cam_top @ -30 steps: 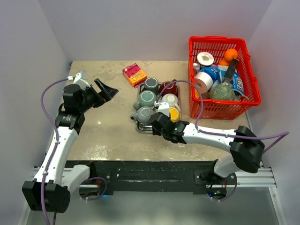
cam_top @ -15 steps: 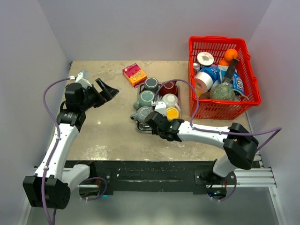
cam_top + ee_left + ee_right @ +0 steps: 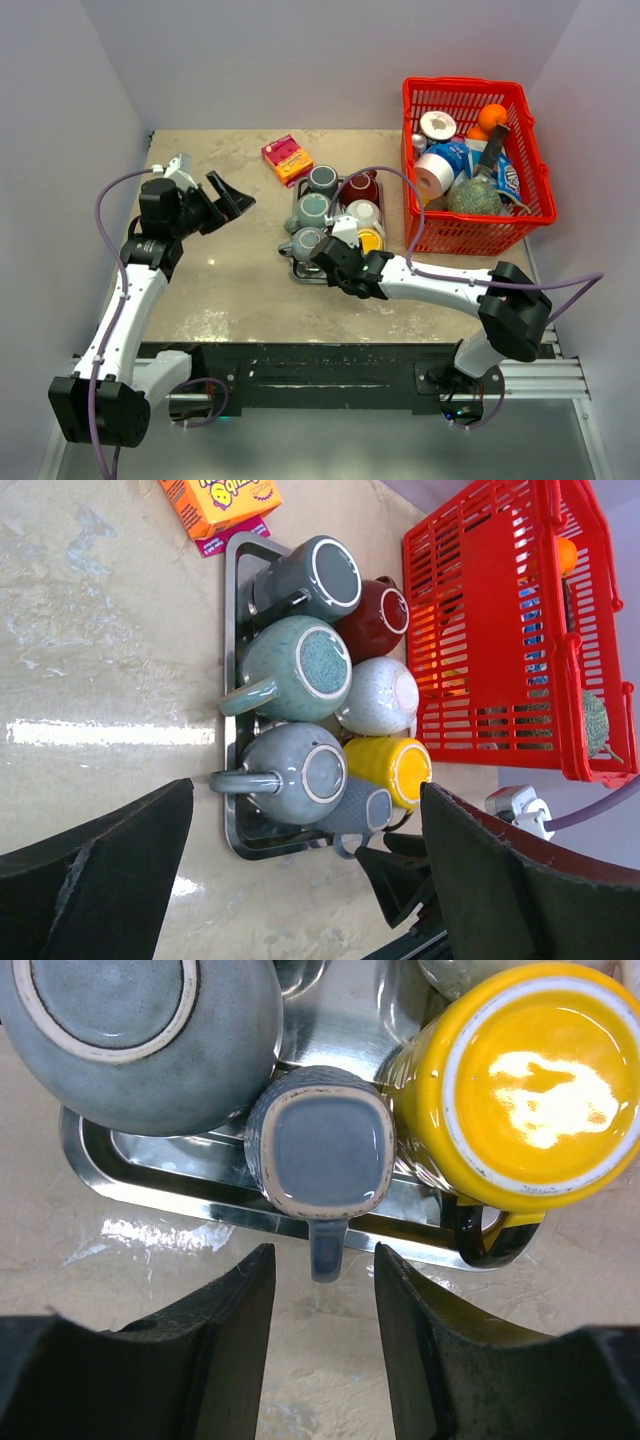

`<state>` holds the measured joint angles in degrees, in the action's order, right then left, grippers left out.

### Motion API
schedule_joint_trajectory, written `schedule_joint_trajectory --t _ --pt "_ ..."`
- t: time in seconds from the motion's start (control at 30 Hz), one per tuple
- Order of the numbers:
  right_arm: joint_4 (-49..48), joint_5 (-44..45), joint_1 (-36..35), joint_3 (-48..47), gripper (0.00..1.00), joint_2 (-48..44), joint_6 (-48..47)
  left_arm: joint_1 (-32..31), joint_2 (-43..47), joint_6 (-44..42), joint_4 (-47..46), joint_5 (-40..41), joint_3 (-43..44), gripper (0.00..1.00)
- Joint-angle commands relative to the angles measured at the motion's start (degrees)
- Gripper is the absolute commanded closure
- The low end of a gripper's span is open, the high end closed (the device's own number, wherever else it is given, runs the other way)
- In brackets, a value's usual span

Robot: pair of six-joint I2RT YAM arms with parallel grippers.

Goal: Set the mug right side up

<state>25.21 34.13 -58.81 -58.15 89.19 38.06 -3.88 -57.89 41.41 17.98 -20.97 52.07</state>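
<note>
Several mugs stand upside down on a metal tray (image 3: pixel 232 825). At its near edge is a small blue-grey mug (image 3: pixel 322 1150) with a square base, also in the left wrist view (image 3: pixel 362 808). Its handle (image 3: pixel 325 1250) points off the tray toward my right gripper (image 3: pixel 322 1292). That gripper (image 3: pixel 330 262) is open, its fingers on either side of the handle tip without touching it. My left gripper (image 3: pixel 228 192) hangs wide open over bare table left of the tray, holding nothing.
Around the small mug are a big grey-blue mug (image 3: pixel 130 1040), a yellow mug (image 3: pixel 530 1080), a teal mug (image 3: pixel 295 670), a dark grey mug (image 3: pixel 310 575), a maroon one (image 3: pixel 375 620) and a white one (image 3: pixel 380 695). A red basket (image 3: pixel 525 165) stands right; an orange box (image 3: pixel 287 160) lies behind.
My right gripper barely moved at the tray's near edge; its jaws narrowed slightly and are still closing. The left arm sank slightly. No mug has moved.
</note>
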Motion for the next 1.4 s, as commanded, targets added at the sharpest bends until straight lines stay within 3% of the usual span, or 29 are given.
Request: schedule_joint_trajectory --t 0.0,0.43,0.63,0.87,1.0,1.17,1.37 --pt "-3.40 0.59 0.18 0.67 0.54 -0.77 -0.10 0.28 1.02 -1.42 0.48 -2.05 1.63 0.01" --pt "-5.79 2.70 0.71 -0.64 0.69 5.02 0.87 0.28 5.24 -0.98 2.94 -2.41 0.22 0.01" --pt "-3.93 5.16 1.15 -1.28 1.00 5.83 4.65 0.19 6.56 -5.28 3.38 -0.39 -1.00 0.01" --pt "-10.09 4.63 1.24 3.39 1.00 -0.75 1.24 0.19 13.93 -7.23 0.15 -1.61 -8.82 0.01" --pt "-13.08 3.84 1.15 4.45 1.00 -10.05 -1.76 0.19 19.55 -3.97 -4.17 -7.41 -13.66 0.01" --pt "-17.02 0.60 1.15 5.33 1.00 -18.42 -4.57 0.19 24.82 -3.00 -3.75 -10.93 -14.54 0.01" --pt "-18.44 -7.76 1.15 3.31 1.00 -25.99 -1.33 0.19 30.90 -1.77 -3.83 -17.35 -12.88 0.01"
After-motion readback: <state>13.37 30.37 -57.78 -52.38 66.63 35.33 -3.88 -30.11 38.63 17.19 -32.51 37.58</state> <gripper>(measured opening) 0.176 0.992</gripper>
